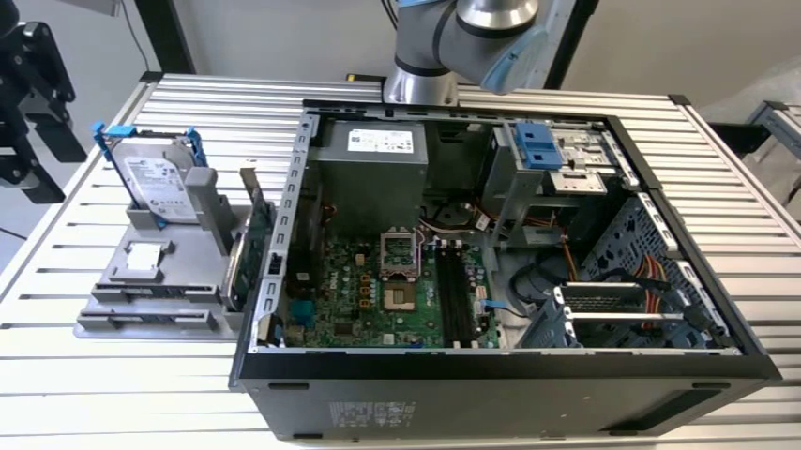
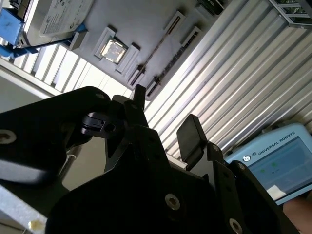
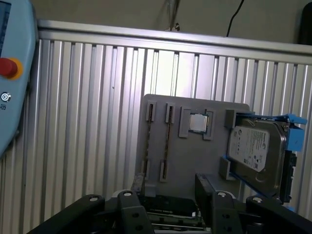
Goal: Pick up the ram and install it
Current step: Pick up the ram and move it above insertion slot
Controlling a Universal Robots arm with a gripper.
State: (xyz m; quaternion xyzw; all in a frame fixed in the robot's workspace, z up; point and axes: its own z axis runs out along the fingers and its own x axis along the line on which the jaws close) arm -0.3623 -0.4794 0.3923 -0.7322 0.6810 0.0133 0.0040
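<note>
The ram (image 3: 167,141) is a thin dark stick standing on edge between two slot posts of the grey holder (image 3: 195,161); it shows as a narrow line (image 2: 158,48) in the second wrist view too. My gripper (image 3: 170,187) hangs above the holder's near edge, a good way over the ram, its black fingers (image 2: 192,134) spread open with nothing between them. In the exterior view the holder (image 1: 150,281) lies on the table at the exterior view's left of the open computer case (image 1: 501,244), whose motherboard (image 1: 375,291) carries long black memory slots (image 1: 457,300).
On the holder stand a silver hard drive in a blue frame (image 1: 157,183), a small square chip (image 3: 197,123) and an upright green card (image 1: 257,253) against the case wall. A light-blue pendant (image 2: 278,165) is held up by a person's hand beside the ribbed aluminium table (image 1: 113,394).
</note>
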